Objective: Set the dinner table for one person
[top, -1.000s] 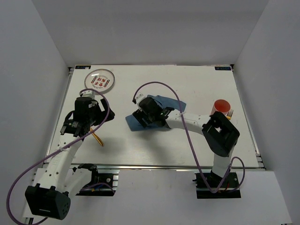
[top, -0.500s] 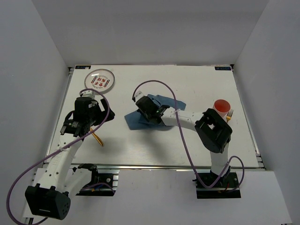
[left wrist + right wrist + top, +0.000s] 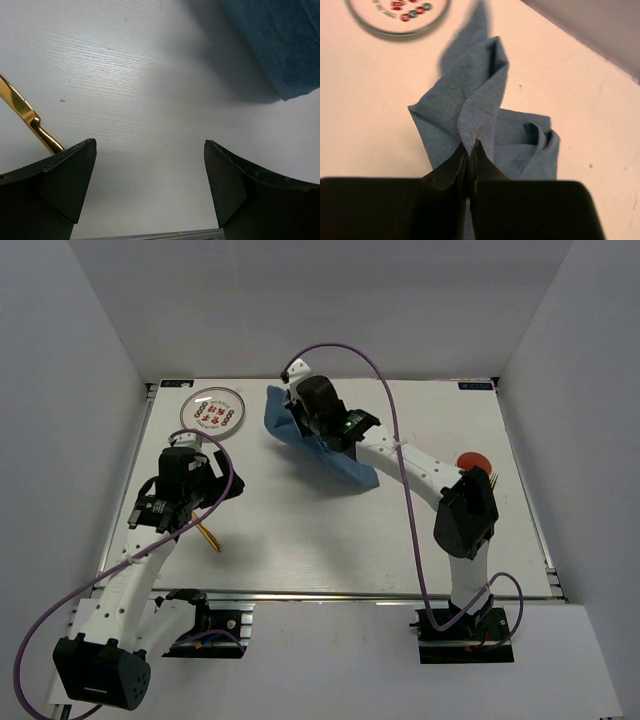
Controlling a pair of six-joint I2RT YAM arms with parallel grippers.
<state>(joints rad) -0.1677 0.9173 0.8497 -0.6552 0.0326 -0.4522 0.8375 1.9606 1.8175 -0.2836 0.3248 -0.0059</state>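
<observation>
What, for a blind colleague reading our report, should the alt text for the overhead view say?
Seen from above, the right tool pinches a rumpled blue cloth near a small patterned plate at the back of a white table. The left tool hangs open by a gold knife; a red cup and fork sit far right.

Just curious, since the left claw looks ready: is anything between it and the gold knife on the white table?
Nothing visible. The open left gripper hovers over the white tabletop, and the gold metal knife lies right beside it. The blue cloth is off to the other side.
</observation>
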